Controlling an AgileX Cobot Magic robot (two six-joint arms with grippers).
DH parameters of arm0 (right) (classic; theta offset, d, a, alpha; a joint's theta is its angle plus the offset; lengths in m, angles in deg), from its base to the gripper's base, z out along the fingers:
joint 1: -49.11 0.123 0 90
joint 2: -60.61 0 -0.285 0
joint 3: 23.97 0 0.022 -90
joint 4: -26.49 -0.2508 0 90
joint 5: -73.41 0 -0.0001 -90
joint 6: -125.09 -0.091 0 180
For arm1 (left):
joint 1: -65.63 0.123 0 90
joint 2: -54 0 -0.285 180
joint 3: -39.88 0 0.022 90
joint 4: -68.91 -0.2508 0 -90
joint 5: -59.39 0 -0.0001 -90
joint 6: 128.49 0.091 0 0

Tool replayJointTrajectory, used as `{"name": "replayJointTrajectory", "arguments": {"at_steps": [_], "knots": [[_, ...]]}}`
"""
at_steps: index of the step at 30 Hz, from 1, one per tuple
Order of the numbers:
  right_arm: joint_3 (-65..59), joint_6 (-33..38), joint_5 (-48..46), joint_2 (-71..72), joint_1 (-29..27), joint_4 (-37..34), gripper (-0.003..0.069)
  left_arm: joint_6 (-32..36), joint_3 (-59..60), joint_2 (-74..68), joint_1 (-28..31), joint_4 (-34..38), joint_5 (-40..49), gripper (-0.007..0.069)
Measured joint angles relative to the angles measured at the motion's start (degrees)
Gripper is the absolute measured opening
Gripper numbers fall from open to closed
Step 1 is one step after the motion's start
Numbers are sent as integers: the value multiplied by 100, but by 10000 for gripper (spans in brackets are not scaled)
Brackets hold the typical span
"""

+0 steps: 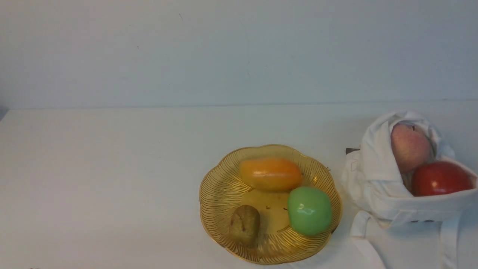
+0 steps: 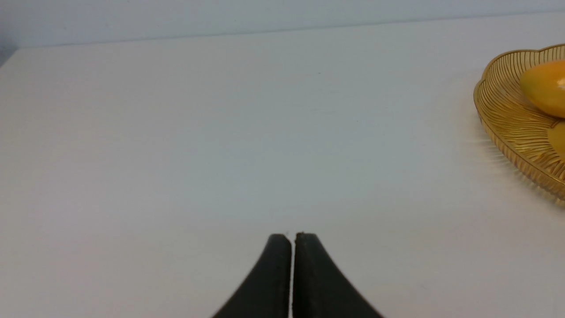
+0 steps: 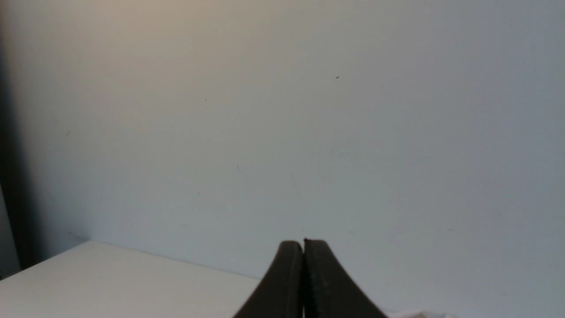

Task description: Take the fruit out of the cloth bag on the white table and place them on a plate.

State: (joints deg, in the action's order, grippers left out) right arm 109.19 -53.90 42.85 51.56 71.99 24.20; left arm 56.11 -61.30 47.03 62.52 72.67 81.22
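The amber ribbed plate [image 1: 224, 190] sits on the white table [image 1: 112, 179] at centre front. It holds an orange-yellow mango [image 1: 270, 173], a green apple [image 1: 309, 211] and a brown kiwi-like fruit [image 1: 244, 224]. The white cloth bag [image 1: 377, 175] lies at the right, open, with a pink peach [image 1: 410, 147] and a red apple [image 1: 440, 178] inside. Neither gripper shows in the front view. My left gripper [image 2: 292, 236] is shut and empty over bare table, left of the plate [image 2: 507, 119] and mango [image 2: 545, 88]. My right gripper [image 3: 303, 243] is shut and empty, facing the wall.
A pale wall [image 1: 239, 52] runs along the table's far edge. The bag's strap handles [image 1: 448, 239] trail towards the front edge. A small dark tag [image 1: 351, 151] sticks out at the bag's left side. A table corner [image 3: 88, 282] shows in the right wrist view.
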Motion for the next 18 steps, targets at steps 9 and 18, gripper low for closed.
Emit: {"name": "replayJointTrajectory", "arguments": {"at_steps": [9, 18], "knots": [[-1117, 61, 221, 227, -1137, 161, -10, 0, 0, 0, 0, 0, 0, -8], [-3161, 61, 898, 217, -2133, 178, -10, 0, 0, 0, 0, 4, 0, -8]]}}
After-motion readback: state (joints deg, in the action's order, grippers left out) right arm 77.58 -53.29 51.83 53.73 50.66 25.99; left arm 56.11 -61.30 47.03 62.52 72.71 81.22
